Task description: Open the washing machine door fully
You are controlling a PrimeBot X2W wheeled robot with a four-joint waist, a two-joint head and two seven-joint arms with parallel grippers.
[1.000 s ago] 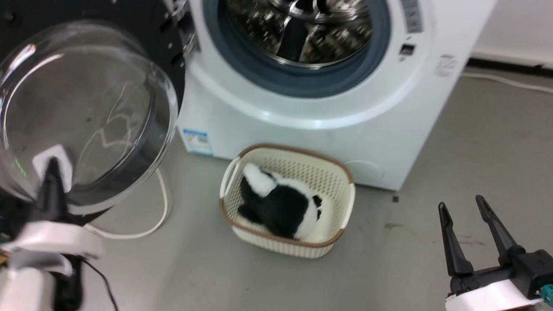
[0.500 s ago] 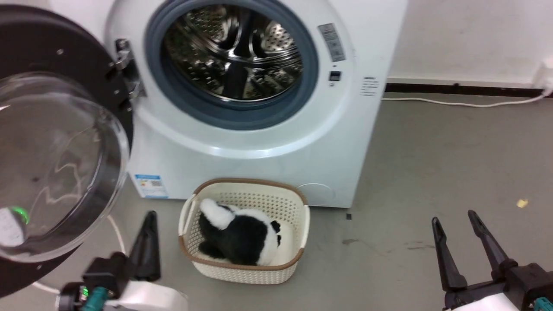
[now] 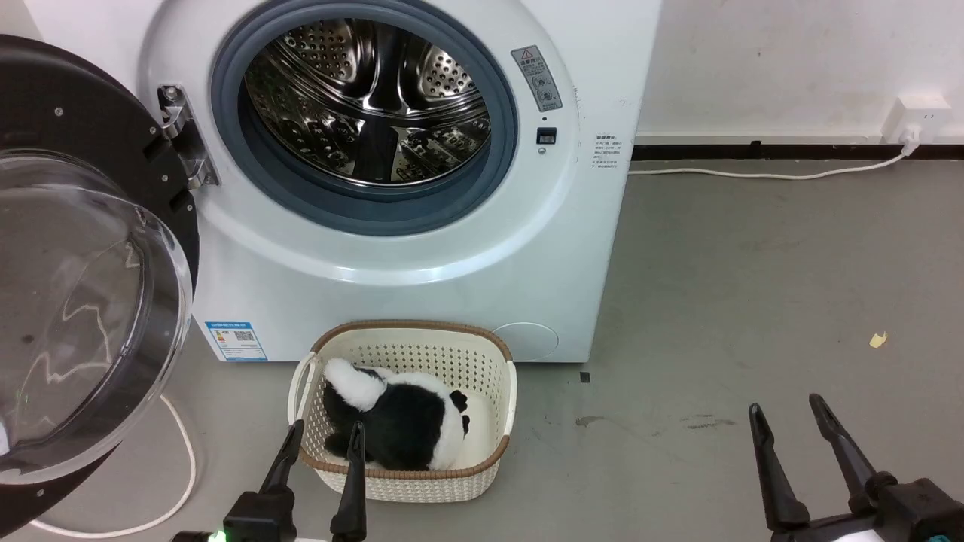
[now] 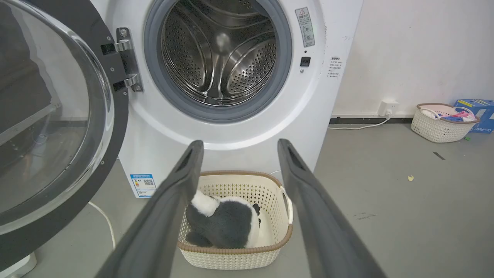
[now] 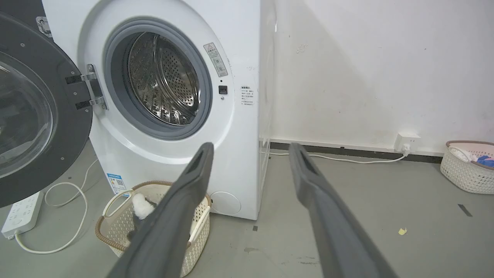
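Both grippers had their fingers spread wide and held nothing. Seen from the head, the left gripper (image 3: 327, 430) sat low, its tips showing in front of the near rim of a cream basket (image 3: 410, 328), and the right gripper (image 3: 785, 406) hung over the bare grey floor (image 3: 753, 286), well apart from the washing machine (image 3: 422, 263). The washing machine door (image 3: 83, 286) stood open to the left on its hinge (image 3: 184, 135), leaving the steel drum (image 3: 369, 105) uncovered. The basket stood just before the machine, with a black-and-white plush toy (image 3: 399, 421) lying in it
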